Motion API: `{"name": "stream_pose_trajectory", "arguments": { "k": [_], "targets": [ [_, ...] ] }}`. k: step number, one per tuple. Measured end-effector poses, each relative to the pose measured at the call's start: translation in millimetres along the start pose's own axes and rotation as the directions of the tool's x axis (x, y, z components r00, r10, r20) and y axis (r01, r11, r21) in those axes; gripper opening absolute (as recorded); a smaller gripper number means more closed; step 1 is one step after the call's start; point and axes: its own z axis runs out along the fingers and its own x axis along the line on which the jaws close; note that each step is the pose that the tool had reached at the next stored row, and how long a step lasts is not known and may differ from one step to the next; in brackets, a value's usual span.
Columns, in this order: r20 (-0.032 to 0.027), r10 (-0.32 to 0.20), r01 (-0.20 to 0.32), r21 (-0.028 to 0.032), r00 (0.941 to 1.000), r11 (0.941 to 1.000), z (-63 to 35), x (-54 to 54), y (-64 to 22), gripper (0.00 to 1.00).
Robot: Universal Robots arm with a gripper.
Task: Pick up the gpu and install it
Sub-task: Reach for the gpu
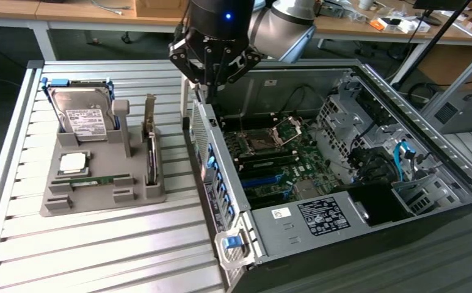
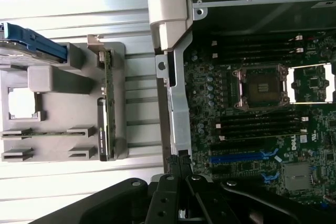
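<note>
Exterior view: I logged gripper (image 1: 206, 84) closed, empty, over the case wall (image 1: 206, 131); gpu (image 1: 149, 145) upright in its holder (image 1: 89, 204), well apart from the fingers (image 2: 173, 162); approach stage, grasp needed opening.

Black multi-link gripper (image 1: 206, 91) hangs over the wall on the exterior view's left of the open black tower computer case (image 1: 256, 91), fingers pressed together. Thin dark green gpu card with silver bracket (image 1: 149, 149) stands on edge in a grey slotted plastic holder (image 1: 97, 198), just beside that same wall, outside the case.
</note>
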Motion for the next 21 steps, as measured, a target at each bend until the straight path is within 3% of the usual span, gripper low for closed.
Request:
{"name": "stream_pose_trajectory", "arguments": {
  "k": [21],
  "targets": [
    [0.0,0.0,0.0,0.0,1.0,1.0,-0.1,4.6,-0.4,0.1]
  ]
}}
